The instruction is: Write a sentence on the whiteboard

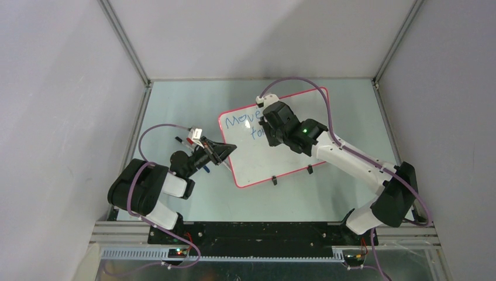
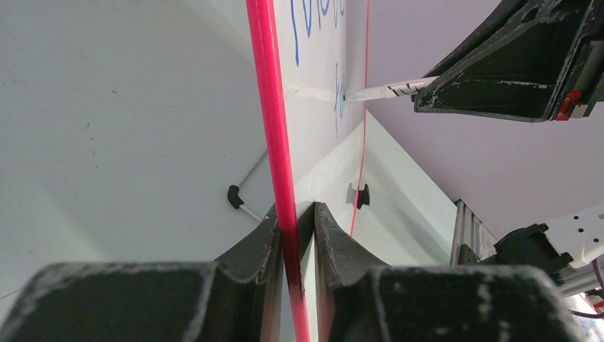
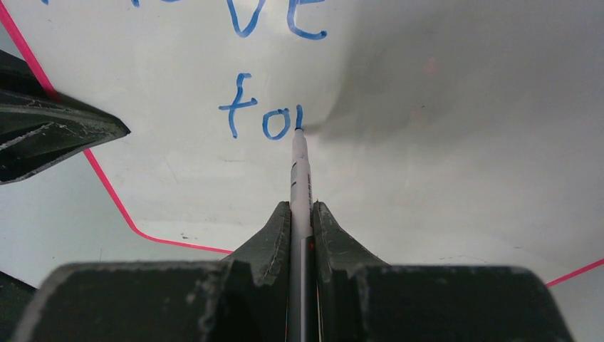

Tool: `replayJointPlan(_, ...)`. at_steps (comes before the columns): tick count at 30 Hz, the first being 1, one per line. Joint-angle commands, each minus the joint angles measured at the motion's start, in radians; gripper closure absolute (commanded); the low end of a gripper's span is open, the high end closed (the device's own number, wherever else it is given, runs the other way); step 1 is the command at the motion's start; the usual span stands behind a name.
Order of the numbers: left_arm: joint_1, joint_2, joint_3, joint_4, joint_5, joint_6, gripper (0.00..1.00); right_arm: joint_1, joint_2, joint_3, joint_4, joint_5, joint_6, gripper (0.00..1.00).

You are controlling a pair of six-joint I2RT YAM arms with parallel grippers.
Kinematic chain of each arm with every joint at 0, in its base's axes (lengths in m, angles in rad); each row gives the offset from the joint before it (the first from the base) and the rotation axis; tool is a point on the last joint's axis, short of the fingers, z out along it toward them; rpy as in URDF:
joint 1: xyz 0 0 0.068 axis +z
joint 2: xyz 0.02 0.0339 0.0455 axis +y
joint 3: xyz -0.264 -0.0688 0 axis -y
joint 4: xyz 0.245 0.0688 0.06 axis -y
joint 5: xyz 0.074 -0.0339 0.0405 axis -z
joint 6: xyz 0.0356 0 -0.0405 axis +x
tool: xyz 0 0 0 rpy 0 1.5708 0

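Glossy white, red-framed whiteboard [image 1: 275, 161] on pale desk [image 1: 175, 111]. Left wrist view: left jaws pinch frame. Right wrist view: right jaws clamp thin white marker [image 3: 300, 171], tip on blue sentence [image 3: 236, 105] (reads "Move fo"), half-covered from overhead.

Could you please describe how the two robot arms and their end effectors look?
The left arm and the right arm have white links between bulky black joint housings. A thin purple cable loops along each. A small green light glows near the right wrist. The left end effector and the right end effector each have two black wedge-shaped fingers with scuffed whitish edges.
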State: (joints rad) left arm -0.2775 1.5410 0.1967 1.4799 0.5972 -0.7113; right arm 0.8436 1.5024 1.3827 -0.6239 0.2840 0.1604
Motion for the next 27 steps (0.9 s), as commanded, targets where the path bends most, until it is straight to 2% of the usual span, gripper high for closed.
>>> replayJointPlan(1,-0.007,-0.012,0.020,0.037,-0.012,0.047,0.85,-0.011,0.013,0.059,0.028,0.024,-0.012,1.00)
replayJointPlan(27,-0.007,-0.010,0.021,0.038,-0.013,0.047,0.85,-0.026,0.021,0.076,0.028,0.071,-0.009,1.00)
